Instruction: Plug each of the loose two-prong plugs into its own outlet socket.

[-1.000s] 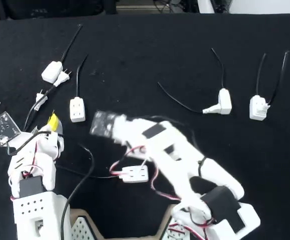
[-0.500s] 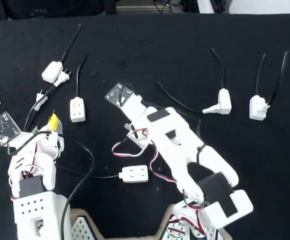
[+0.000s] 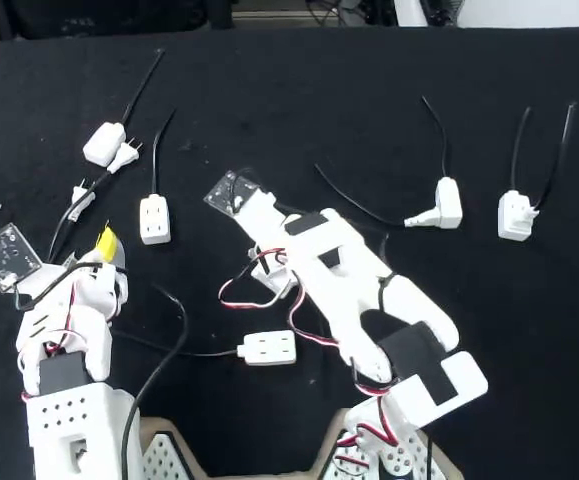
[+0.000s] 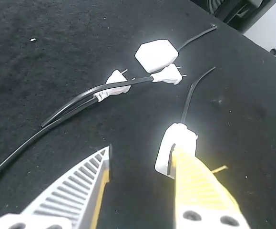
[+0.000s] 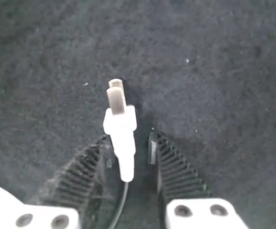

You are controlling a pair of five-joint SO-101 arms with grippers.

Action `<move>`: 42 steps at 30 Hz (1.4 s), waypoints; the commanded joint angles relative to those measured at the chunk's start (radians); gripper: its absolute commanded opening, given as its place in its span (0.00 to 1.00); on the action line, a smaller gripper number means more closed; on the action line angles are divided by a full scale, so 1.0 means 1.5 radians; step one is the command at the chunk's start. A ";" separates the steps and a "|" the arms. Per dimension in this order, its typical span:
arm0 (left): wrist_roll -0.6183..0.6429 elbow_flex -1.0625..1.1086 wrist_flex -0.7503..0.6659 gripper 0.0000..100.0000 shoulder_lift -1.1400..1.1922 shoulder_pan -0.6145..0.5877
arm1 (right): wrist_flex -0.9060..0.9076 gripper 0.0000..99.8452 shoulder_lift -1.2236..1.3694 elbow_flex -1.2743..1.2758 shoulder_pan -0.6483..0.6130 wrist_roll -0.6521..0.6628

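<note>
The desk (image 3: 299, 80) is covered in black cloth, matt and slightly fuzzy, flecked with pale lint. The plug (image 5: 120, 121) between the right tool's pads is smooth white plastic with a soft sheen, and its prongs (image 5: 115, 93) look like dull grey metal. That tool's pads (image 5: 173, 162) are black, ridged and rubbery-looking, set on a white plastic body. The left tool (image 4: 141, 155) has one yellow plastic finger (image 4: 195, 191) and one pale one, both ribbed in fine layers. The outlet socket (image 4: 168, 148) is glossy white plastic, and its cord (image 4: 195, 90) is smooth, faintly shiny black. Just beyond the outlet socket, a white block (image 4: 156, 53) is smooth plastic too.
</note>
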 commanded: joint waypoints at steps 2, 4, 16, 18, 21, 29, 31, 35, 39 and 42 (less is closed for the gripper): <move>0.007 -0.041 0.001 0.21 -0.006 -0.004 | -0.025 0.08 0.001 -0.036 -0.009 0.009; 0.007 -0.041 0.001 0.21 -0.006 -0.004 | -0.037 0.00 0.001 -0.039 -0.006 0.005; 0.003 -0.037 -0.003 0.21 -0.006 0.119 | -0.033 0.01 -0.255 0.092 -0.004 -0.060; 0.003 -0.036 -0.003 0.21 -0.006 0.157 | -0.076 0.01 -0.295 0.143 -0.031 -0.085; 0.003 -0.036 -0.003 0.21 -0.006 0.210 | -0.126 0.01 -0.319 0.196 -0.082 -0.097; 0.002 -0.036 -0.003 0.21 -0.006 0.256 | -0.070 0.01 -0.343 0.192 -0.162 -0.136; 0.002 -0.035 -0.003 0.21 -0.006 0.255 | -0.070 0.01 -0.376 0.200 -0.164 -0.159; 0.002 -0.035 -0.003 0.21 -0.006 0.256 | -0.069 0.01 -0.484 0.234 -0.198 -0.188; 0.003 -0.035 -0.003 0.21 -0.006 0.256 | -0.086 0.01 -0.579 0.284 -0.228 -0.207; 0.003 -0.042 -0.002 0.21 -0.006 0.256 | -0.092 0.01 -0.604 0.308 -0.228 -0.203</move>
